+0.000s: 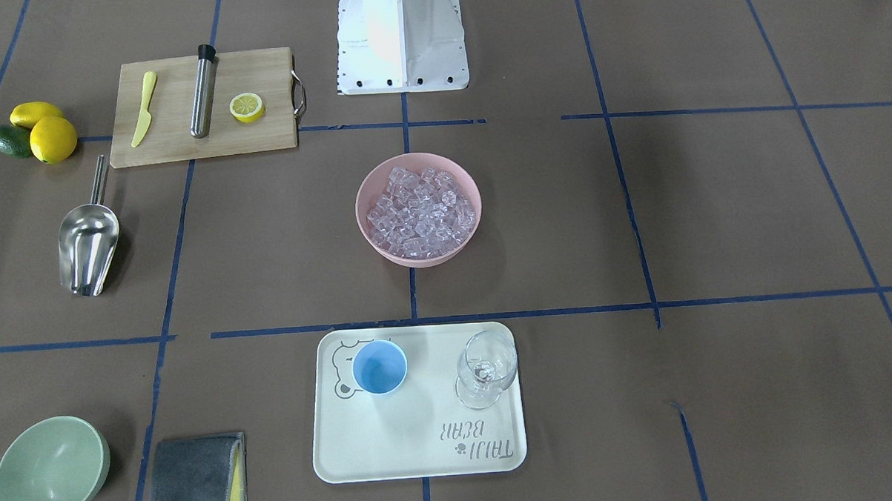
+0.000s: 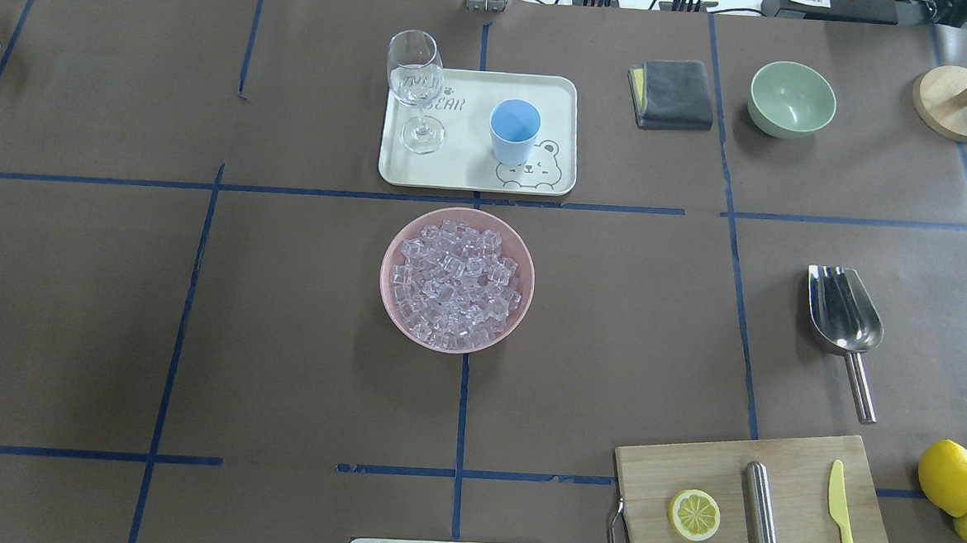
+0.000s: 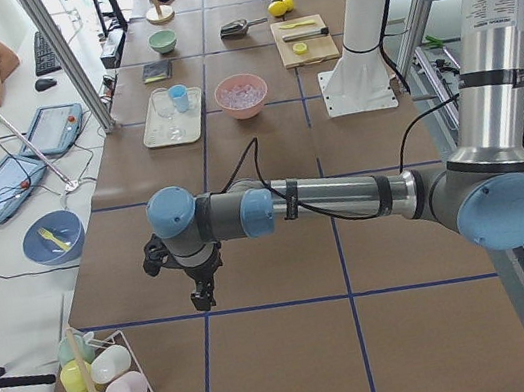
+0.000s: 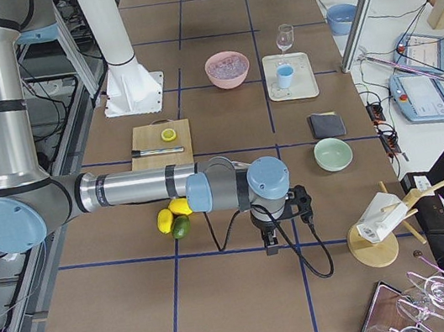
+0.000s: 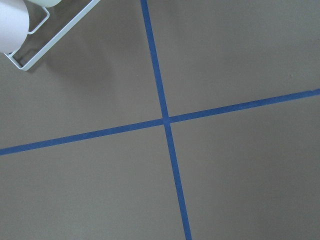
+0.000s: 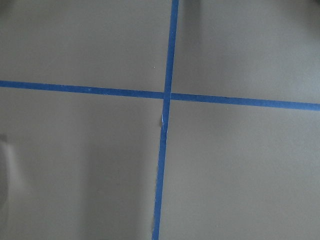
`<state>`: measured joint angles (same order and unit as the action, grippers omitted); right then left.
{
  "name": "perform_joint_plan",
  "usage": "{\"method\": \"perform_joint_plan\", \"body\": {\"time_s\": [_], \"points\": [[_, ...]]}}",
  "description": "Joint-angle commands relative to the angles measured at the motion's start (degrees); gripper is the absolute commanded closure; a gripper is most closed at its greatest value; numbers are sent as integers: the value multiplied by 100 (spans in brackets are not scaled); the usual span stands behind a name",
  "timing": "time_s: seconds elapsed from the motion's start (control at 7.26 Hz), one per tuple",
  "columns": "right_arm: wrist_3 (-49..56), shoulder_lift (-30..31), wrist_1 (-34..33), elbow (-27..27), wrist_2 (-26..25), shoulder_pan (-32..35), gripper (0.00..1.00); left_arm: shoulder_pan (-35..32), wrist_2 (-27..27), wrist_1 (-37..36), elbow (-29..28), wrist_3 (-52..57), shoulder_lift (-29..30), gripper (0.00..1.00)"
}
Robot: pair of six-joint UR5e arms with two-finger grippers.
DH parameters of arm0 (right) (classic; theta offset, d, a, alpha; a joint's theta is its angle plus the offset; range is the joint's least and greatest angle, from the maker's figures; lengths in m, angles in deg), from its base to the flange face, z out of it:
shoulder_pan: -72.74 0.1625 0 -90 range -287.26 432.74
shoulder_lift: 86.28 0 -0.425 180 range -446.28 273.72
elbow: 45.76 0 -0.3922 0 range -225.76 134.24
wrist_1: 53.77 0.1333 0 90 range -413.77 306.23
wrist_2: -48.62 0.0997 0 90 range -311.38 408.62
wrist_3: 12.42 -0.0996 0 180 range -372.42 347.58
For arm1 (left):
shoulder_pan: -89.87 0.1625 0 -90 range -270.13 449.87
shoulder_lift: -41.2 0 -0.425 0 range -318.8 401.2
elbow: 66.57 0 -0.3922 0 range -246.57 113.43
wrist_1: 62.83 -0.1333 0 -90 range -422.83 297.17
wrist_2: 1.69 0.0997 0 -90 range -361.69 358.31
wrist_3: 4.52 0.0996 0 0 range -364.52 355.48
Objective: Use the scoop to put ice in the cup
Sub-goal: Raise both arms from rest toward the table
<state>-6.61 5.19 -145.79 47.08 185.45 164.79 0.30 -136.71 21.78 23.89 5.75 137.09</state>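
Both grippers are hanging way out at the table's ends, pointing down over blue tape crosses: left gripper (image 3: 202, 298) at one end, right gripper (image 4: 271, 245) at the other. Honestly can't tell from these side angles whether either one is open or closed.

The scoop (image 2: 844, 311) is lying flat on the robot's right side, nothing touching it, handle pointing back toward the cutting board (image 2: 804, 474). The ice (image 2: 456, 282) is sitting piled in the pink bowl (image 2: 391, 254) mid-table. The cup (image 2: 514, 131) is standing upright on the cream tray (image 2: 472, 176) just past the bowl, with the wine glass (image 2: 417, 78) sharing the tray, not touching it.

Closer in, a lemon half (image 2: 694, 514), steel cylinder (image 2: 762, 518) and yellow knife (image 2: 843, 514) are resting on the board.
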Motion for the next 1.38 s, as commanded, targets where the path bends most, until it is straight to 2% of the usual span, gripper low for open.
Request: {"method": "perform_joint_plan", "body": {"time_s": [0.0,0.14,0.41,0.55,0.69,0.83,0.96,1.24], "points": [[-9,-41,0,-3,-8,-3,0,10,-16,19,59,2,53,0],[-27,-51,9,41,18,-3,0,19,-42,107,225,45,62,0],[-79,-200,445,172,54,-116,0,176,-69,1210,437,28,36,0],[-463,-261,518,626,-7,-361,0,473,-60,1572,508,63,44,0],[-632,-470,510,926,-60,-467,0,1067,-60,2106,578,46,45,0],[-651,-472,493,955,-34,-651,0,1787,10,2581,648,2,53,0],[-895,-464,484,955,1,-975,0,2272,2,2612,684,-68,184,0],[-1755,-420,527,1043,-51,-1451,0,3055,11,2813,623,-429,824,0]]}}
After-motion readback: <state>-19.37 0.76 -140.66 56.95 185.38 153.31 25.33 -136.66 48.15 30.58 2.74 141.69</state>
